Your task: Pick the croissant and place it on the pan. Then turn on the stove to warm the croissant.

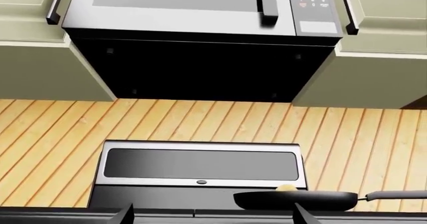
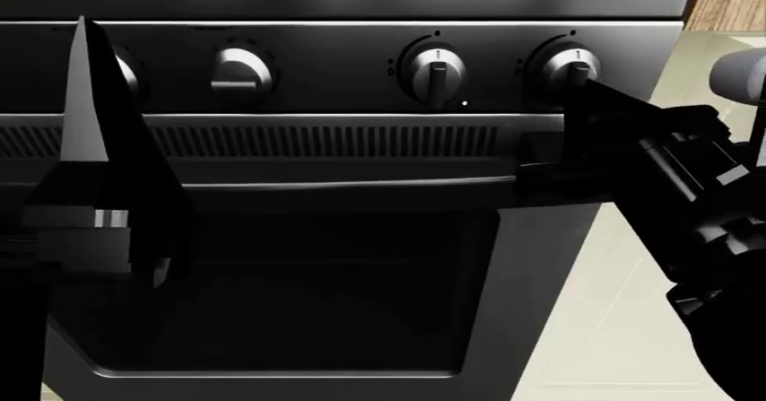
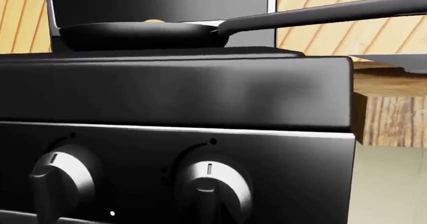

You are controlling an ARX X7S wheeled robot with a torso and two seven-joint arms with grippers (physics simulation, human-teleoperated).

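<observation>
On the stove [image 3: 173, 91], the croissant [image 1: 285, 187] already lies in the pan [image 1: 293, 200], leaving a stiff, ridged knob [image 2: 572, 67] to pinch by its raised bar, though I cannot tell either gripper's opening.

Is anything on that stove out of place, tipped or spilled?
Nothing stands out. The pan sits level on the stove, with a sliver of the croissant showing above its rim. One knob points sideways while two others point straight down, which may just be its setting. No spills or damage show.
</observation>
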